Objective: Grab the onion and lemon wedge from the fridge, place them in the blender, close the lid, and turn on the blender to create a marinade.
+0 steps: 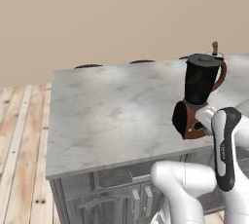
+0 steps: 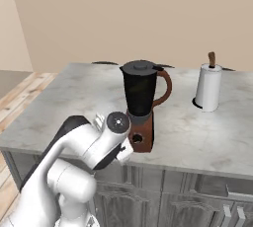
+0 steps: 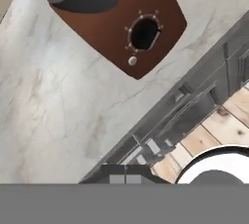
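Note:
The blender (image 2: 141,95) stands near the front edge of the grey marble counter (image 2: 59,107). Its black jug (image 1: 199,79) carries the dark lid (image 1: 204,60) on top, also seen as a flat disc (image 2: 141,66) with a small tab. In the hand view the reddish-brown base (image 3: 102,28) and its dark knob (image 3: 145,32) lie a short way ahead. My gripper (image 3: 124,175) is shut with nothing in it, and hovers over the counter's front edge in front of the base. The onion and lemon wedge are hidden, and the fridge is out of view.
A white paper towel roll (image 2: 208,87) stands on the counter right of the blender. Grey cabinet fronts with handles (image 2: 197,196) run below the counter edge. Wooden floor (image 1: 19,145) lies to the left. Dark stool tops (image 1: 88,65) show behind the counter.

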